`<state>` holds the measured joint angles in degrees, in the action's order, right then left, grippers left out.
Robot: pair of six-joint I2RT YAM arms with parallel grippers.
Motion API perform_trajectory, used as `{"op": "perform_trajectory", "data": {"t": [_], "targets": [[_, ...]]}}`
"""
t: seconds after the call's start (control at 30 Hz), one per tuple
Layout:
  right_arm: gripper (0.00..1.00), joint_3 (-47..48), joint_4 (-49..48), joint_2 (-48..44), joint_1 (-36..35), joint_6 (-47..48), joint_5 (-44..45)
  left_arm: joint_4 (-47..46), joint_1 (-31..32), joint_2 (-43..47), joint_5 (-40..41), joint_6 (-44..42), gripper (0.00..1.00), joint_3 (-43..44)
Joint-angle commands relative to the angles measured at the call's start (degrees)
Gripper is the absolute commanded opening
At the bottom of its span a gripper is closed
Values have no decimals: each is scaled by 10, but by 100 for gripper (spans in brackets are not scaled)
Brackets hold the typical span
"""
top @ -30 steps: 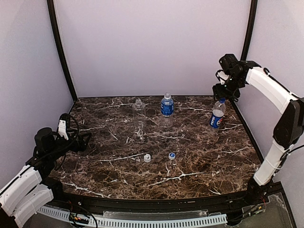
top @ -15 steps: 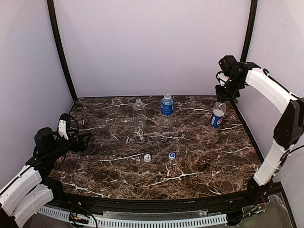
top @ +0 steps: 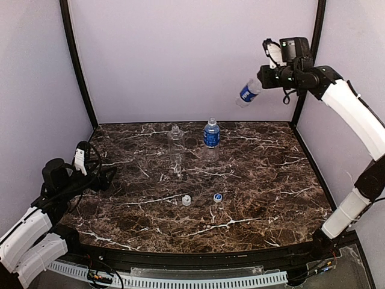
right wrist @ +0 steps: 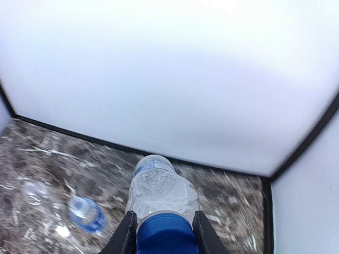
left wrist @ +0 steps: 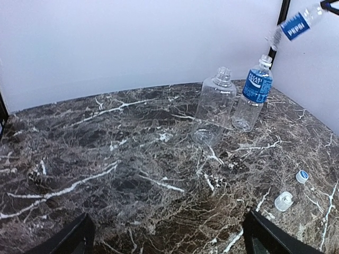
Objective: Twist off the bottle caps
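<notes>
1. the left gripper (left wrist: 172, 242) sits low at the left edge of the surface (top: 264, 186), much where it was a second ago. its jaws stand wide apart with nothing between them.
2. left of centre, at the back, the unlabelled bottle (top: 175, 139) stands upright with a bare neck. the white cap (top: 186, 200) lies loose nearer the front.
3. just right of it, the blue-label bottle (top: 211, 133) stands upright and unmoved, its neck looking bare too. the loose blue cap (top: 218, 197) lies near the white cap, not touching it.
4. upper right: the pepsi bottle (top: 248, 93), which stood on the surface by the right wall half a second ago, now hangs in the air before the back wall, tilted with its base down-left.
5. the right gripper (top: 263, 77) has its jaws closed on the pepsi cap (right wrist: 164, 230), which is still on its bottle.
6. this looks like the last cap. lifting has freed nothing, because the body has no brace to twist against; a slip would drop the bottle.
</notes>
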<state>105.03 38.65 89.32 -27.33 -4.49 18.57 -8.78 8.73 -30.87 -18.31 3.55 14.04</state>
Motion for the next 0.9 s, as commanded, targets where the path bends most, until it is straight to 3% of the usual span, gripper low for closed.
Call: {"op": "perform_trajectory", "data": {"t": [0.0,0.13,0.23,0.57,0.87], "targets": [[0,67,-205,62,-113,102,-93,-2,-4,-15,-26,-83,98,59],[0,183,-189,149,-177,96,-279,18,-1,-28,-55,-158,99,118],[0,249,-170,204,-213,70,-353,52,0,-38,-59,-201,99,159],[0,290,-88,281,-299,60,-414,226,9,-62,-190,-366,99,263],[0,302,-106,317,-340,45,-467,291,41,-80,-205,-371,98,274]]}}
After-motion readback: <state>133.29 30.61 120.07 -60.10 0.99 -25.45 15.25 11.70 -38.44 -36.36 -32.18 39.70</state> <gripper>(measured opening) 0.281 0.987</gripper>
